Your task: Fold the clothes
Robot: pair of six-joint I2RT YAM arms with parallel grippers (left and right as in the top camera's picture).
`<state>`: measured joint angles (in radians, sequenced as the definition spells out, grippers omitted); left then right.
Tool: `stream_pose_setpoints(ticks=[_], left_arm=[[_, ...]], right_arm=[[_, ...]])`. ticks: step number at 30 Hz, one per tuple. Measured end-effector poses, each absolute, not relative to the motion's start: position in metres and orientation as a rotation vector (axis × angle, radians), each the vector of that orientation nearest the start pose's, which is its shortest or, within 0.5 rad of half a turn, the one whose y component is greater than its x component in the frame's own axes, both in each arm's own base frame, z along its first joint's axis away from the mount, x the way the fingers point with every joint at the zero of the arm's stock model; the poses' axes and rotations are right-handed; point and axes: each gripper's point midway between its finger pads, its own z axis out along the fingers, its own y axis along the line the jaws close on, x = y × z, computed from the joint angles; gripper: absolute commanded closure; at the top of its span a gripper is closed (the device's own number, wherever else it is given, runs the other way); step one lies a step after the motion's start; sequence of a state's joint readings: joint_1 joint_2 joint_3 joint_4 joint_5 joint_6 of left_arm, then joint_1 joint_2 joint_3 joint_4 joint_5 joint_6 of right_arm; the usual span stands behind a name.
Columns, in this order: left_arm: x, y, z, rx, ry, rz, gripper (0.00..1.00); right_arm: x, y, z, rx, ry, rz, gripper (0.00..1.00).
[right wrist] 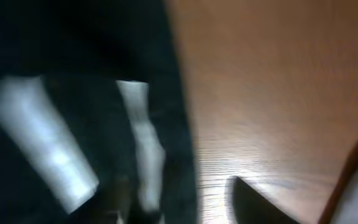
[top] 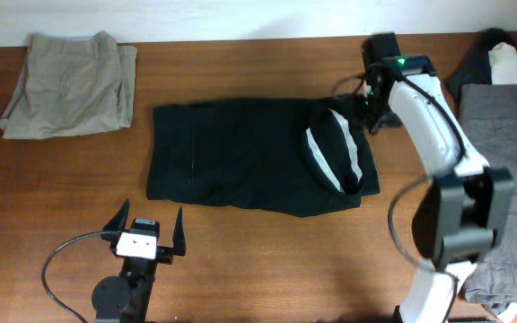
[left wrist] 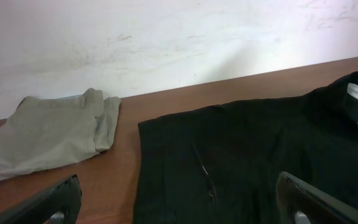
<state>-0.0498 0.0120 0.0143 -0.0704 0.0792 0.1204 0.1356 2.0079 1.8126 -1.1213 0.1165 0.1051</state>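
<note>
Overhead, the shorts (top: 240, 161) lay flat in the middle of the table (top: 267, 260), their right end turned over to show a white-striped band (top: 319, 151). The left tool (top: 148, 226) sat near the front edge, spread and empty, apart from the cloth. The right tool (top: 369, 103) hung at the shorts' right end; I could not tell whether it pinched anything. A khaki pile (top: 70, 85) lay far left and grey cloth (top: 501, 126) far right, under the right arm. That arm could well snag the grey cloth on a sweep.

From the left wrist, the shorts (left wrist: 247, 155) filled the right half. Beside them was bare brown wood, then the khaki pile (left wrist: 48, 134), with a pale, scuffed wall (left wrist: 166, 37) behind. The wood looked smooth, so a pull from one end alone would likely drag the whole garment instead of folding it.

From the right wrist all was blurred: black cloth with white stripes on the left, glaring wood on the right. A loose pinch there might let the flap fall open.
</note>
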Motion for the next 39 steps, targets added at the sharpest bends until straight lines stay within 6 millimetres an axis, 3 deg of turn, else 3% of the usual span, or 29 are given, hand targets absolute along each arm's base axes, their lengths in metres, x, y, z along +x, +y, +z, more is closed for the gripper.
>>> stream_pose_setpoints(ticks=[1, 3, 5, 6, 9, 11, 12, 14, 15, 20, 21, 22, 26, 29, 30, 31, 34, 35, 36, 37, 39], left_arm=[[0.245, -0.026, 0.161, 0.199, 1.626, -0.011, 0.01], [0.245, -0.026, 0.161, 0.199, 1.626, -0.011, 0.01], [0.245, -0.026, 0.161, 0.199, 1.626, -0.011, 0.01], [0.245, -0.026, 0.161, 0.199, 1.627, -0.011, 0.01], [0.245, -0.026, 0.161, 0.199, 1.626, -0.011, 0.01], [0.245, -0.026, 0.161, 0.199, 1.627, -0.011, 0.01], [0.245, -0.026, 0.161, 0.199, 1.626, -0.011, 0.01], [0.245, -0.026, 0.161, 0.199, 1.626, -0.011, 0.01], [0.245, -0.026, 0.161, 0.199, 1.626, -0.011, 0.01], [0.245, -0.026, 0.161, 0.199, 1.626, -0.011, 0.01], [0.245, -0.026, 0.161, 0.199, 1.627, -0.011, 0.01], [0.245, -0.026, 0.161, 0.199, 1.626, -0.011, 0.01], [0.245, -0.026, 0.161, 0.199, 1.626, -0.011, 0.01], [0.245, -0.026, 0.161, 0.199, 1.626, -0.011, 0.01], [0.245, -0.026, 0.161, 0.199, 1.626, -0.011, 0.01], [0.245, -0.026, 0.161, 0.199, 1.626, -0.011, 0.01], [0.245, -0.026, 0.161, 0.199, 1.627, -0.011, 0.01], [0.245, -0.026, 0.161, 0.199, 1.626, -0.011, 0.01], [0.245, -0.026, 0.161, 0.199, 1.626, -0.011, 0.01], [0.245, -0.026, 0.161, 0.199, 1.627, -0.011, 0.01], [0.245, -0.026, 0.161, 0.199, 1.627, -0.011, 0.01]], right_arm=[[0.442, 0.073, 0.152, -0.12, 2.813, -0.049, 0.21], [0.435, 0.113, 0.157, -0.245, 2.789, 0.01, 0.2], [0.431, 0.144, 0.131, -0.33, 2.811, 0.045, 0.19], [0.428, 0.157, 0.107, -0.354, 2.851, 0.048, 0.19], [0.423, 0.175, 0.048, -0.337, 2.948, 0.039, 0.18], [0.425, 0.174, 0.036, -0.275, 2.966, 0.016, 0.2], [0.426, 0.171, 0.033, -0.237, 2.968, 0.001, 0.27], [0.429, 0.166, 0.033, -0.185, 2.964, -0.015, 0.6], [0.432, 0.163, 0.033, -0.17, 2.96, -0.022, 0.67], [0.445, 0.139, 0.034, -0.072, 2.938, -0.055, 0.66], [0.447, 0.137, 0.033, -0.063, 2.931, -0.053, 0.73], [0.449, 0.134, 0.032, -0.055, 2.923, -0.06, 0.96], [0.452, 0.123, 0.028, -0.036, 2.9, -0.143, 0.96], [0.458, 0.1, 0.031, -0.02, 2.873, -0.26, 0.96], [0.458, 0.08, 0.032, 0.011, 2.884, -0.303, 0.96], [0.459, 0.063, 0.034, 0.049, 2.894, -0.328, 0.84], [0.469, 0.02, 0.045, 0.134, 2.884, -0.357, 0.78], [0.468, 0.006, 0.045, 0.158, 2.891, -0.377, 0.53], [0.464, -0.007, 0.045, 0.182, 2.908, -0.392, 0.06], [0.457, -0.016, 0.045, 0.198, 2.935, -0.411, 0.04], [0.448, -0.021, 0.053, 0.193, 2.979, -0.43, 0.14]])
